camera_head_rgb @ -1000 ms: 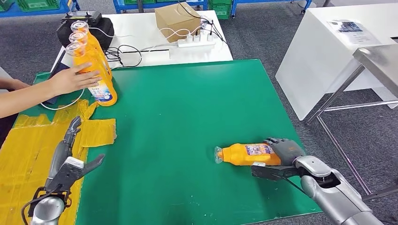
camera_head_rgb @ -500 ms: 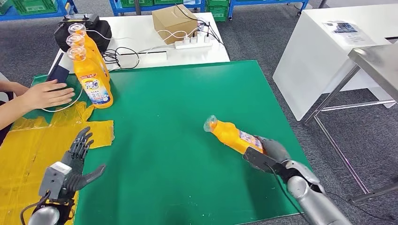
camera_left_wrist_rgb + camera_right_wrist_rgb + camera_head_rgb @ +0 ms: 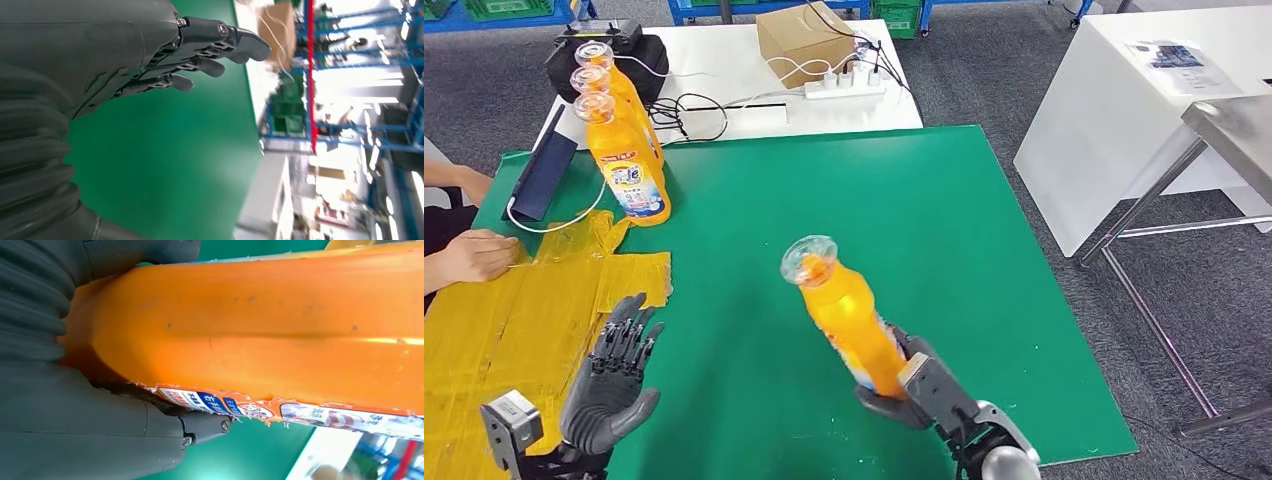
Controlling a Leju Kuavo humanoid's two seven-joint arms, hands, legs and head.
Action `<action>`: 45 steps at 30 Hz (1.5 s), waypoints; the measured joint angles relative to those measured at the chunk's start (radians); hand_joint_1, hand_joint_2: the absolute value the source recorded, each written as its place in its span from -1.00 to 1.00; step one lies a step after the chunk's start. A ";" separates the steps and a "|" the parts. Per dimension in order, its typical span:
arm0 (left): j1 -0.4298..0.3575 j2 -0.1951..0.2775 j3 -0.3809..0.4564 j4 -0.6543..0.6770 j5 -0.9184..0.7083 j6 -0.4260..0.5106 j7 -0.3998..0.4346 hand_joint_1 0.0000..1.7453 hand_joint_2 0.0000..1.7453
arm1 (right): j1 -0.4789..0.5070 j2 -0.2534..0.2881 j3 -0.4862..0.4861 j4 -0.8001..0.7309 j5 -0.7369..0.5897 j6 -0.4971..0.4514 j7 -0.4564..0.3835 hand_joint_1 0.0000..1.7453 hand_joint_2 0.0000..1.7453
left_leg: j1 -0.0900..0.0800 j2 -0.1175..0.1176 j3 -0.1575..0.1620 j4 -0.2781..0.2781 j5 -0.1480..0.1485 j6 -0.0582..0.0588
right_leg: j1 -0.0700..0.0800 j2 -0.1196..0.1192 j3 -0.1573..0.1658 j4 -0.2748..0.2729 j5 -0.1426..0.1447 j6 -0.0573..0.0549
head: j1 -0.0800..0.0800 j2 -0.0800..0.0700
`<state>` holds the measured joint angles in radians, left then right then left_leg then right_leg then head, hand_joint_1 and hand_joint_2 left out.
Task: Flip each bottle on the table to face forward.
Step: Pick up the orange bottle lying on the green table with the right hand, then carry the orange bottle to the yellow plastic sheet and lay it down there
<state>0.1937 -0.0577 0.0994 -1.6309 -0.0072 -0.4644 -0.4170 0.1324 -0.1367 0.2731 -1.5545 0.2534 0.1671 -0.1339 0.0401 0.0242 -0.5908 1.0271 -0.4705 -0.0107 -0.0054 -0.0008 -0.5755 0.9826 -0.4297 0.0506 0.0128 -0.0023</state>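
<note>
Holding the orange bottle (image 3: 849, 318) low on its body, the right robot hand (image 3: 921, 392) has it lifted off the green tabletop (image 3: 944, 220), tilted, clear cap (image 3: 809, 258) up and leaning toward the far left. Right wrist view: fingers wrapped round the lower body, label edge (image 3: 240, 407) just beside them, torn and peeling.

Left robot hand (image 3: 616, 372) is empty, fingers spread wide, hovering over the near left of the tabletop next to the yellow sheet (image 3: 514, 320).

Three more orange bottles (image 3: 620, 140) stand upright in a row at the far left corner, touching or nearly so; front one shows its label. A person's hand (image 3: 469, 255) rests on the yellow sheet at the left edge. Tablet (image 3: 542, 175) leans beside the row.

Handling judgement:
- Rigid plastic, smooth and glossy, so likely slippery; looks full by colour, so probably some weight and top-heavy when held this low.
- The low grasp gives a long lever, and the bottle could swing or rotate in the grasp.
- Avoid pinching on the label; it's already peeling and would slide.
- Better hold: flat sides of the mid body, not the narrow neck.
- Set down base-first, flat, label side toward the robot; a tilted touchdown risks tipping.
</note>
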 joint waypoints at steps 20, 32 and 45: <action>0.015 -0.018 -0.157 -0.090 0.047 0.027 0.023 -1.00 1.00 | 0.020 0.026 0.239 -0.086 0.062 -0.066 0.035 1.00 1.00 | 0.000 0.000 -0.001 0.000 0.000 0.000 | 0.000 0.000 -0.001 0.000 0.000 0.000 | 0.000 0.000; 0.025 0.014 -0.306 -0.127 0.017 0.019 -0.025 -1.00 1.00 | -0.022 0.019 0.363 -0.028 0.086 -0.097 0.059 1.00 1.00 | 0.000 0.000 -0.001 0.000 0.000 0.000 | -0.001 0.000 -0.001 0.000 0.000 0.000 | 0.000 0.000; 0.021 0.068 -0.414 -0.138 -0.028 0.048 -0.062 -1.00 1.00 | -0.055 0.015 0.402 -0.002 0.110 -0.067 0.063 1.00 1.00 | 0.000 0.000 -0.001 0.000 0.000 0.000 | -0.001 0.000 -0.001 0.000 0.000 0.000 | 0.000 0.000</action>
<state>0.2145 0.0106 -0.3151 -1.7685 -0.0356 -0.4160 -0.4795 0.0769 -0.1218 0.6748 -1.5564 0.3631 0.0996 -0.0706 0.0398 0.0241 -0.5915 1.0270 -0.4704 -0.0106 -0.0059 -0.0008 -0.5760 0.9826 -0.4298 0.0508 0.0126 -0.0023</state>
